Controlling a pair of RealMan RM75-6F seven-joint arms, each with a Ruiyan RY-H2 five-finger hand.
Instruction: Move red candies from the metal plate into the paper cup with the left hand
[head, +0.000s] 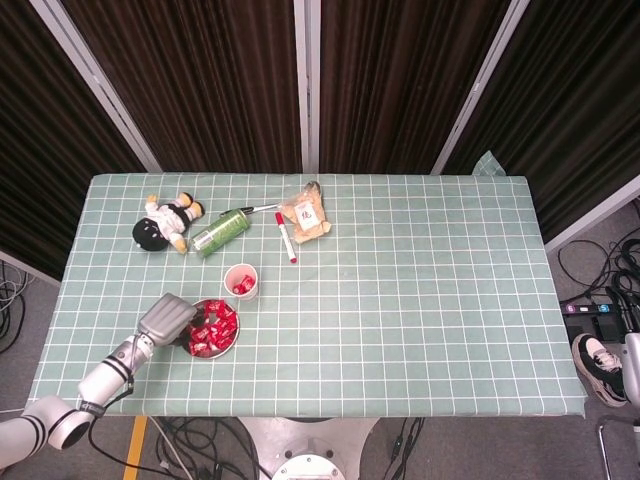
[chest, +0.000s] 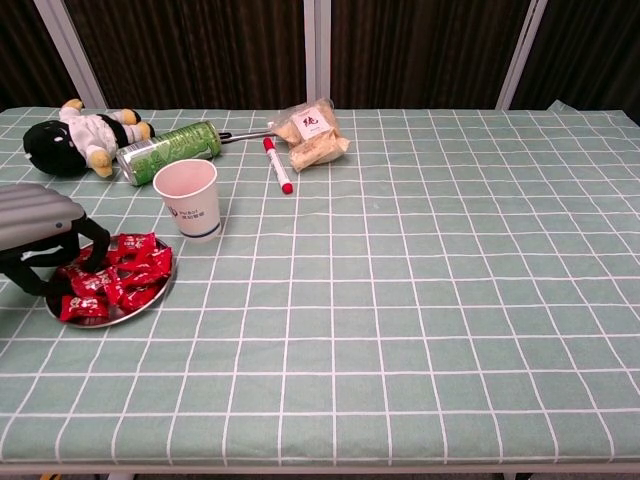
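The left hand (chest: 35, 235) reaches into the metal plate (chest: 150, 298) among the red candies (chest: 125, 280), fingers curled down, though whether they grip one I cannot tell, the paper cup (chest: 189, 198) just behind.

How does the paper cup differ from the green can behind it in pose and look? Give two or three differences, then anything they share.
The paper cup stands upright with its mouth open upward; the green can lies on its side. The paper cup is white with a small printed mark; the green can is green all round with a silvery end. In the head view the paper cup holds red candies; the green can shows no contents. Both rest on the checked tablecloth.
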